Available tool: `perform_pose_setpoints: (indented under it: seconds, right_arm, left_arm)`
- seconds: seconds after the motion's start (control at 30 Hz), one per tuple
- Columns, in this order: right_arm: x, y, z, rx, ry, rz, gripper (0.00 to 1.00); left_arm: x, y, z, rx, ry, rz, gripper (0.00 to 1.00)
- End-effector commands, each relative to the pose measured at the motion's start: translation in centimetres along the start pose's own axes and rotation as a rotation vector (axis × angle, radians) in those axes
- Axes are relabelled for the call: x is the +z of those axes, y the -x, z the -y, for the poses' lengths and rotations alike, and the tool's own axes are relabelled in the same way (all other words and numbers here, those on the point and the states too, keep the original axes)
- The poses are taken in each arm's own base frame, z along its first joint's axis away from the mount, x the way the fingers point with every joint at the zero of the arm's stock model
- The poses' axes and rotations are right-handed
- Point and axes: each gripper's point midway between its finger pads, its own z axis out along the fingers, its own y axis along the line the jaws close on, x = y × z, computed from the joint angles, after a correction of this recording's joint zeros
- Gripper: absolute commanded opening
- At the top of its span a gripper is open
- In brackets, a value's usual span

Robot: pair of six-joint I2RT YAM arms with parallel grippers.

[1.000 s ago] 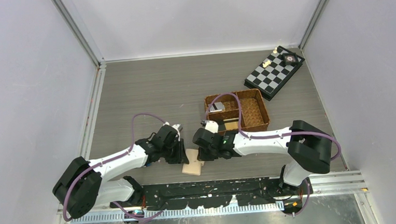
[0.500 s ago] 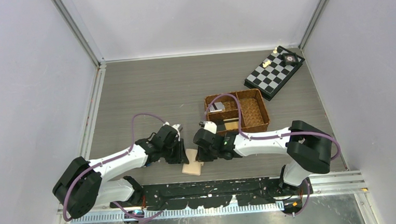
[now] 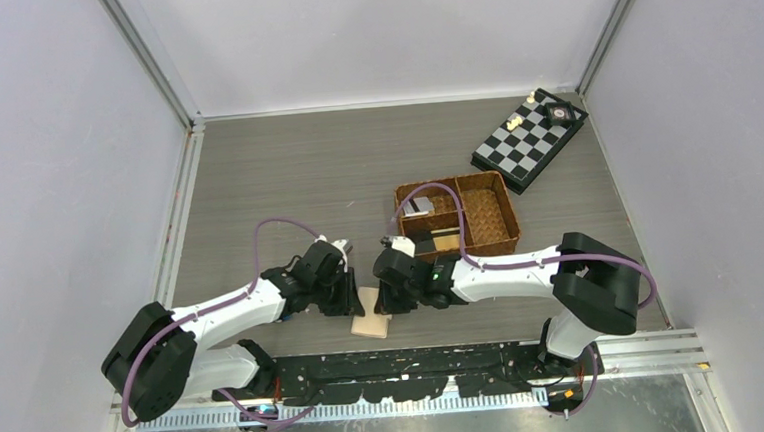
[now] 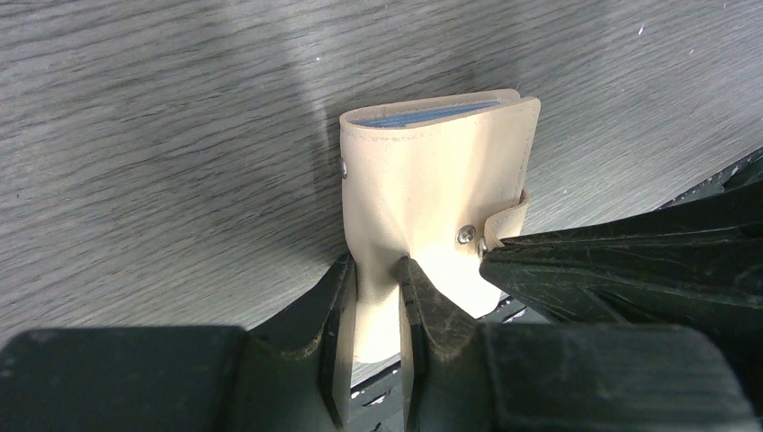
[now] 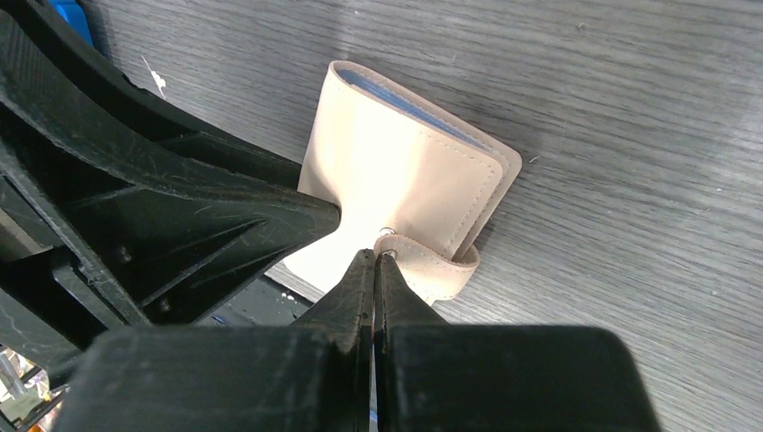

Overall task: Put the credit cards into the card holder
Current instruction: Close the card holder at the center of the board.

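Note:
The beige card holder (image 3: 370, 319) lies folded on the table between the two arms, its pale blue pockets showing at the far edge (image 4: 423, 114). My left gripper (image 4: 376, 265) is shut on the holder's left edge, the leather bunched between its fingers. My right gripper (image 5: 375, 256) is shut with its tips pinching the end of the snap tab (image 5: 443, 267), which curls up off the holder's face (image 5: 396, 175). A silver-grey credit card (image 3: 419, 207) and a dark and a tan one (image 3: 447, 239) lie in the woven basket.
The brown woven divided basket (image 3: 502, 204) stands just behind the right gripper. A black-and-white chessboard (image 3: 529, 142) with a few pieces lies at the back right. The black base rail (image 3: 417, 359) runs right below the card holder.

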Motion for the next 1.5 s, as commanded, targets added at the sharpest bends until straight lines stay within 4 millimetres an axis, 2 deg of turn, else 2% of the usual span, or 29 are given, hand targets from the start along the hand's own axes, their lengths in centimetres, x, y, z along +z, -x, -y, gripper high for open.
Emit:
perform_pose_setpoints:
  seconds: [0.0,0.4,1.03,1.47]
  right_arm:
    - [-0.1,0.4,-1.4,-0.013,0.045,0.007,0.0]
    - [0.6,0.5,-1.1,-0.017,0.033,0.018,0.0]
    - [0.4,1.5,-2.2,-0.021,0.074,0.056,0.01]
    - [1.5,1.0,-1.2,-0.02,0.035,0.044,0.01]
  left_arm:
    - [0.7,-1.6,-2.4,0.015,0.095,-0.042,0.03]
    - [0.7,-1.7,-2.4,0.015,0.095,-0.042,0.03]
    - [0.6,-1.7,-2.5,0.014,0.097,-0.04,0.02]
    - [0.6,-1.7,-2.5,0.013,0.097,-0.041,0.02]
